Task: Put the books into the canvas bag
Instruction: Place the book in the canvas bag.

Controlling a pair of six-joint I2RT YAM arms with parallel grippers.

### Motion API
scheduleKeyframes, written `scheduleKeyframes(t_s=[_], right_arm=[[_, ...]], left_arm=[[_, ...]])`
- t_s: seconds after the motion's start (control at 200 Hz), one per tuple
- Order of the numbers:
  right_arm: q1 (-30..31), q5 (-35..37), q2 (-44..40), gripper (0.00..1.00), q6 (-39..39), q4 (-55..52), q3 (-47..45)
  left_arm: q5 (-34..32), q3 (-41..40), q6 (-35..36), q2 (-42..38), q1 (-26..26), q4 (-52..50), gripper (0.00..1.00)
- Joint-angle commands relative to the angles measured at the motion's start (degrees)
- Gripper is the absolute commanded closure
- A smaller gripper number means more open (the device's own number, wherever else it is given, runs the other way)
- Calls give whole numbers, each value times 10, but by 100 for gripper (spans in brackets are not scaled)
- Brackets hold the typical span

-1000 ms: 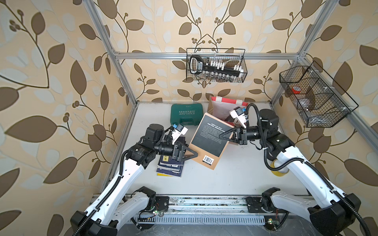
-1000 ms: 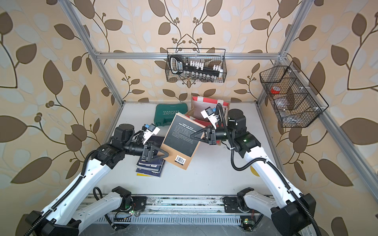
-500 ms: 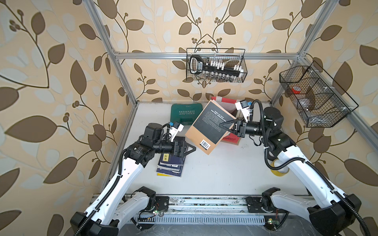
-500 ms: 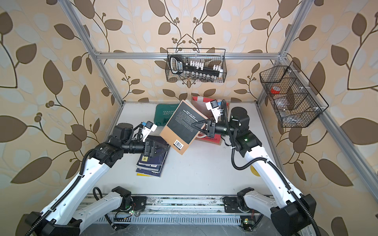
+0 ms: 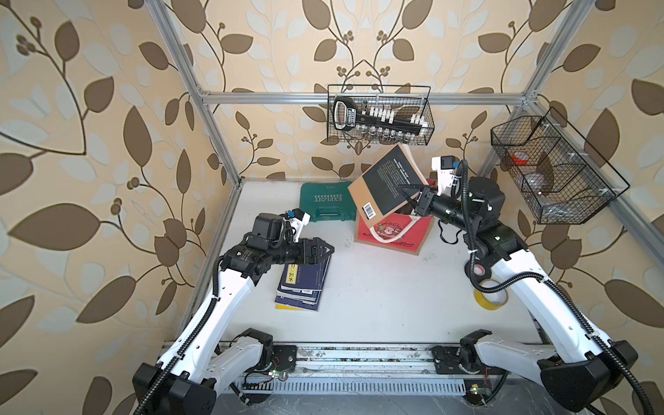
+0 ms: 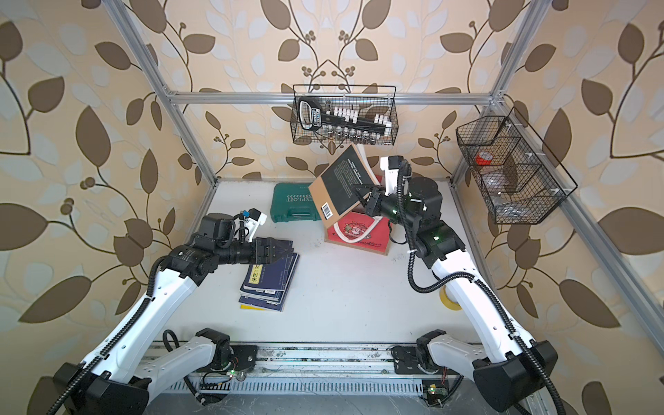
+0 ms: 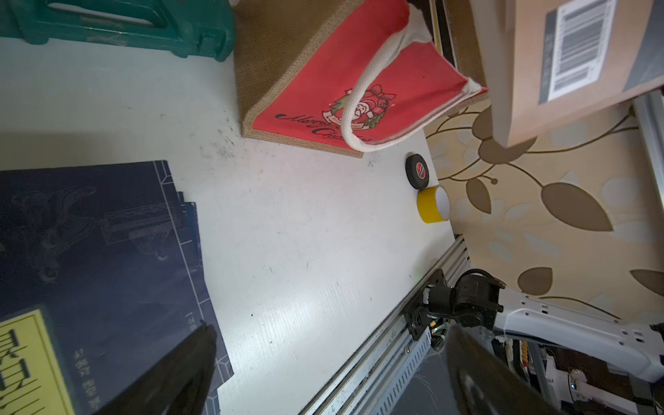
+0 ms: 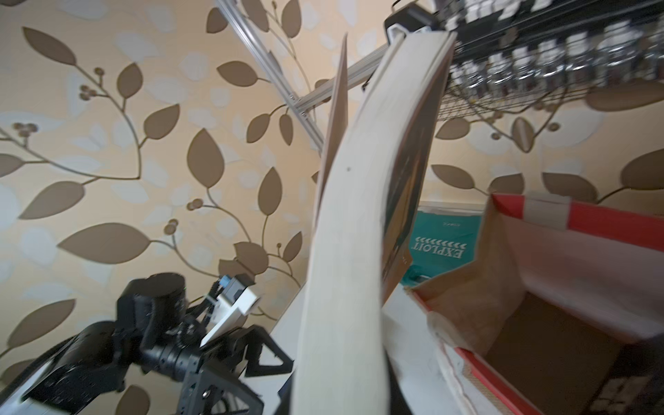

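Note:
My right gripper point(image 5: 409, 193) is shut on a book point(image 5: 386, 185) with a black and tan cover and a barcode. It holds the book tilted in the air over the mouth of the canvas bag point(image 5: 393, 235), near the back wire basket. The right wrist view shows the book's pale page edge point(image 8: 345, 269) and the bag's open mouth point(image 8: 539, 287). A stack of dark navy books point(image 5: 301, 284) lies on the table left of centre. My left gripper point(image 5: 327, 248) is open just above the stack's far end, with nothing between its fingers point(image 7: 201, 345).
A green tool case point(image 5: 325, 204) lies left of the bag. Wire baskets hang on the back wall point(image 5: 379, 118) and the right wall point(image 5: 553, 172). A yellow tape roll point(image 5: 490, 298) and a black one point(image 7: 418, 170) lie near the table's right edge.
The right gripper has carried the book up and back, from beside the left gripper to above the bag. The left gripper, still open, drew back left over the stack.

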Motion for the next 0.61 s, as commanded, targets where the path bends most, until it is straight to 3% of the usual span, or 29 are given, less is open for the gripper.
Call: scheduleKeyframes(t_s=[0.0, 0.195, 0.6], right_arm=[[-2, 134, 11, 100, -24, 11, 34], [-6, 233, 34, 100, -40, 25, 38], [-40, 266, 11, 100, -16, 79, -8]], left_arm=[[-7, 23, 1, 0, 7, -7, 1], [-3, 23, 3, 2, 12, -7, 1], [3, 23, 2, 5, 17, -4, 1]])
